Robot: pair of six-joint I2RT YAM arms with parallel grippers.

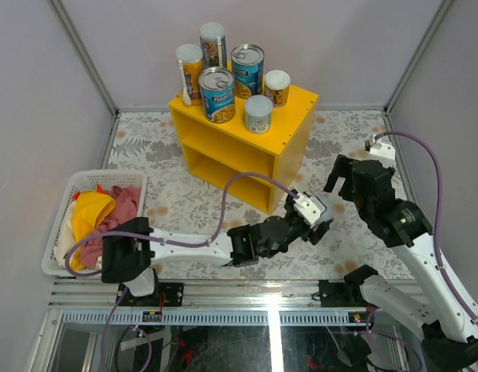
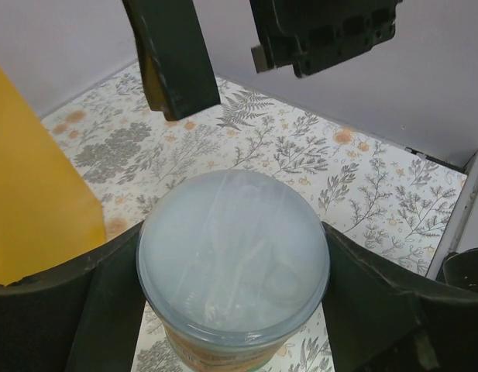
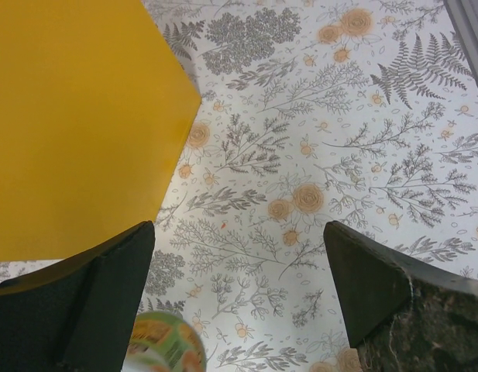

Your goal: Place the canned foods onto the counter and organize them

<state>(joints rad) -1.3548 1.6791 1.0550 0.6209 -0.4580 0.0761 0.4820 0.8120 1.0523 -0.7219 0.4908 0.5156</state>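
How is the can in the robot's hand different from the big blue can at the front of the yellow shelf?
The held can has a cloudy plastic lid; the blue can has a shiny metal top with a pull tab. The held can's label looks orange; the blue can's is blue. The held can sits in the left hand, off the counter; the blue can stands on it. Both are round.

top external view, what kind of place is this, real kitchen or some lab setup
Most likely a robot test cell, not a kitchen: plain white panel walls, a floral-patterned table cover, and a bright yellow wooden shelf unit standing in as a counter.
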